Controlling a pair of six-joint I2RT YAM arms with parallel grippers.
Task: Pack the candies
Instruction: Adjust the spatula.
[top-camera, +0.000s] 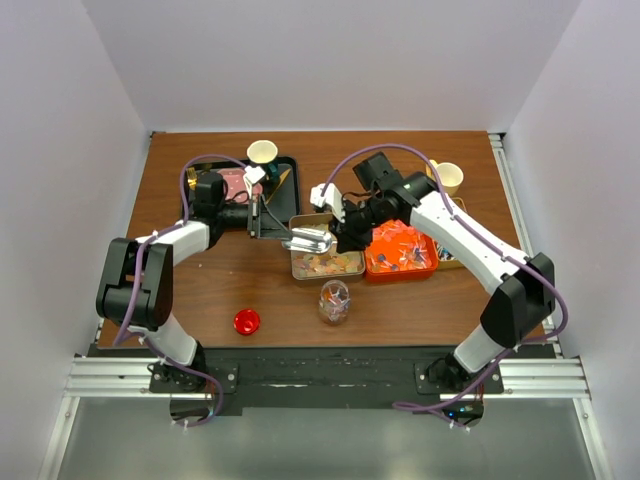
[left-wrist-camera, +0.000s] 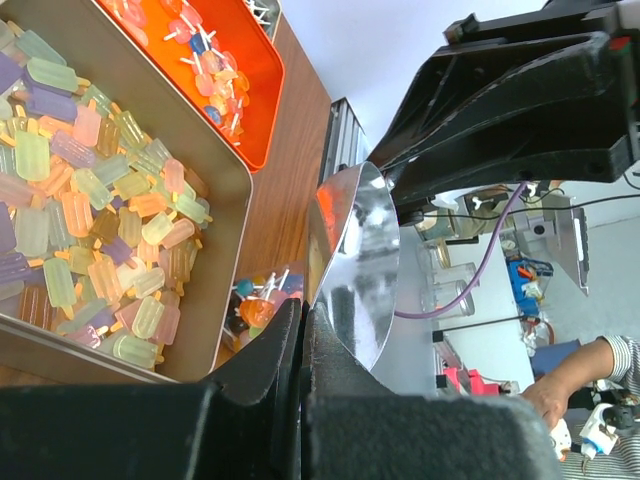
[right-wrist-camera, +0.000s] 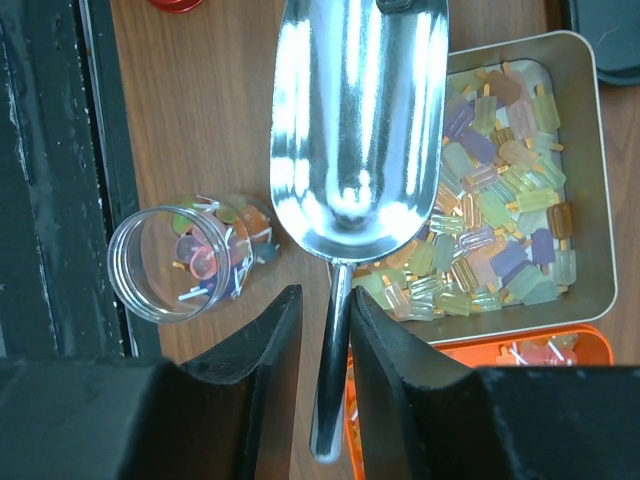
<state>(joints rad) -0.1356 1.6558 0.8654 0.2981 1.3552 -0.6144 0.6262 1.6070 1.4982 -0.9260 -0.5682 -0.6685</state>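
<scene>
Scoop step. R gripper (right-wrist-camera: 325, 340) is closing around the scoop's handle; scoop is empty, above the tin (right-wrist-camera: 590, 200) of candies (right-wrist-camera: 500, 200). L gripper (left-wrist-camera: 305, 340) grips the scoop rim. Next: dip into candies, then tip into jar (right-wrist-camera: 185, 262).

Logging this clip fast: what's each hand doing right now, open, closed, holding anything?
Left hand: closed, holding the metal scoop by its rim.
Right hand: partly open, closing around the metal scoop's handle; scoop looks empty, above the metal tray of popsicle-shaped candies.
</scene>
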